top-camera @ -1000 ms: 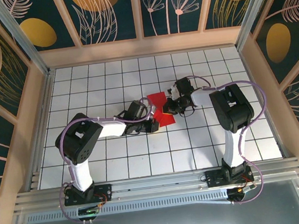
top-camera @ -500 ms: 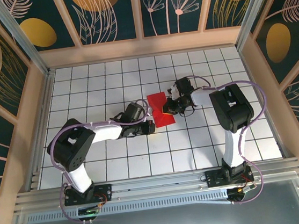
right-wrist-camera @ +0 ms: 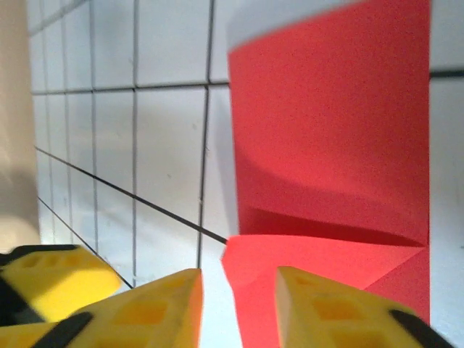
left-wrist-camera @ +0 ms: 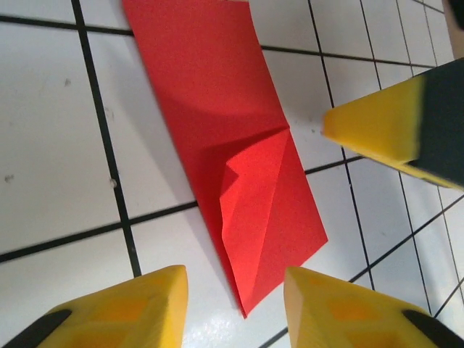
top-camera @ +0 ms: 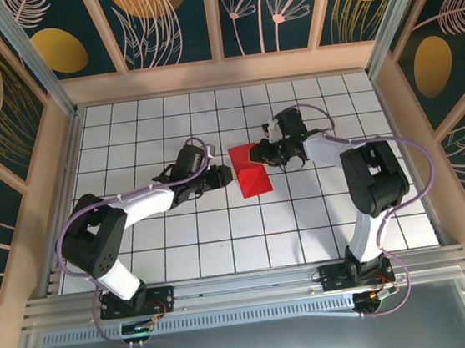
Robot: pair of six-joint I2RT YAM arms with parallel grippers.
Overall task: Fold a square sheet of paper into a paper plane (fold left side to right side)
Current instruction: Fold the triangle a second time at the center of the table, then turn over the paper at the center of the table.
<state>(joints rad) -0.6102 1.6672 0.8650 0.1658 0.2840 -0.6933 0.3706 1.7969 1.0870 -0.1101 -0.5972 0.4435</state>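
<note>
We saw the square sheet of paper [top-camera: 250, 176] lying flat on the bench [top-camera: 321, 214], a narrow rectangle with one corner creased over. Our left tool [left-wrist-camera: 235, 279] and right tool [right-wrist-camera: 239, 279] flanked it, jaws partly parted, empty. We judged the nose folds in hand; the next called for pinching the other corner.

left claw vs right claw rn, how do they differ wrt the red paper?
Left claw sits left of the red paper, over bare tiles; right claw is at its far right corner. Left claw points right, right claw points left. Both open, holding nothing.
</note>
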